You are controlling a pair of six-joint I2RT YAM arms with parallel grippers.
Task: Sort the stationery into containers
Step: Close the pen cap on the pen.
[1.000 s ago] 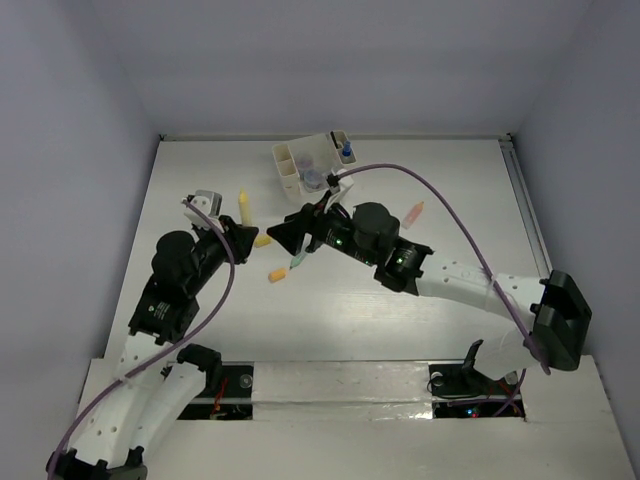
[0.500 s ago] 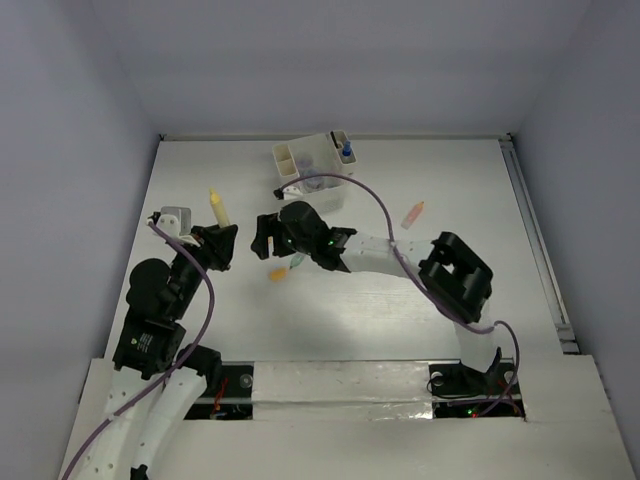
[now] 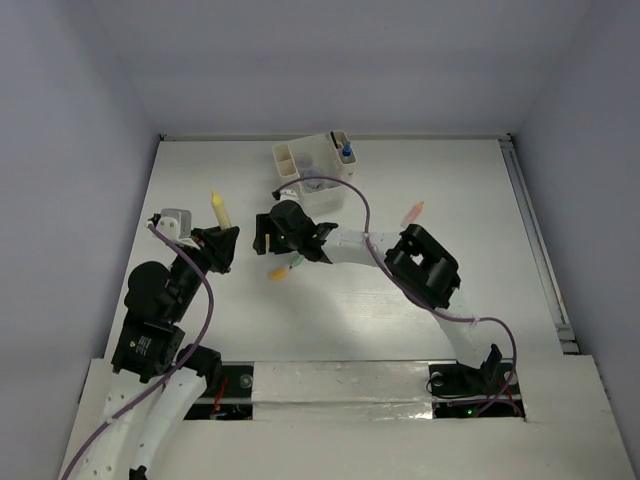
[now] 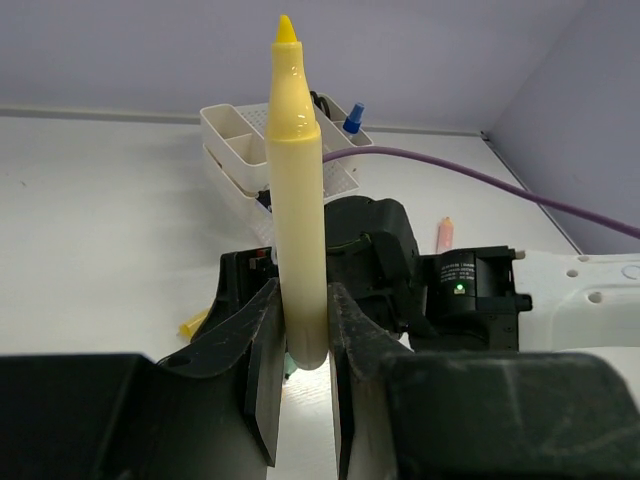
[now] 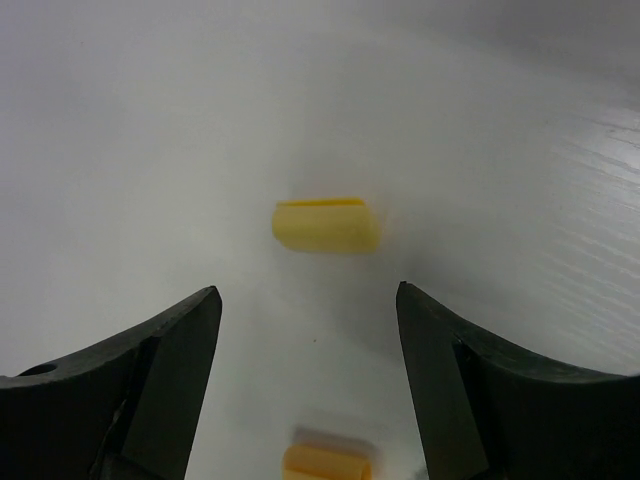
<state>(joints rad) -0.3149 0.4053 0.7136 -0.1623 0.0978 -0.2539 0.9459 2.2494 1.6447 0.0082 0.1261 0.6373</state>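
Note:
My left gripper [image 4: 305,335] is shut on a pale yellow marker [image 4: 297,190], held upright with its tip up; from above the left gripper [image 3: 217,245] and the marker [image 3: 217,209] are at mid-left. My right gripper [image 5: 308,295] stands open, pointing down over a yellow block [image 5: 326,225], with an orange block [image 5: 325,463] nearer the wrist. In the top view the right gripper [image 3: 265,236] hides the yellow block. The orange block [image 3: 278,273] and a green marker [image 3: 296,265] lie beside it. The cream organizer [image 3: 283,160] holds a blue-capped bottle [image 3: 346,152].
A pink-orange marker [image 3: 412,213] lies right of the organizer. The right arm stretches across the table's middle with its elbow [image 3: 428,265] raised and a purple cable looping over it. Grey walls close in the table on three sides.
The left arm drew back to the left with the yellow marker. The right arm came down, bringing its open gripper low over the yellow block.

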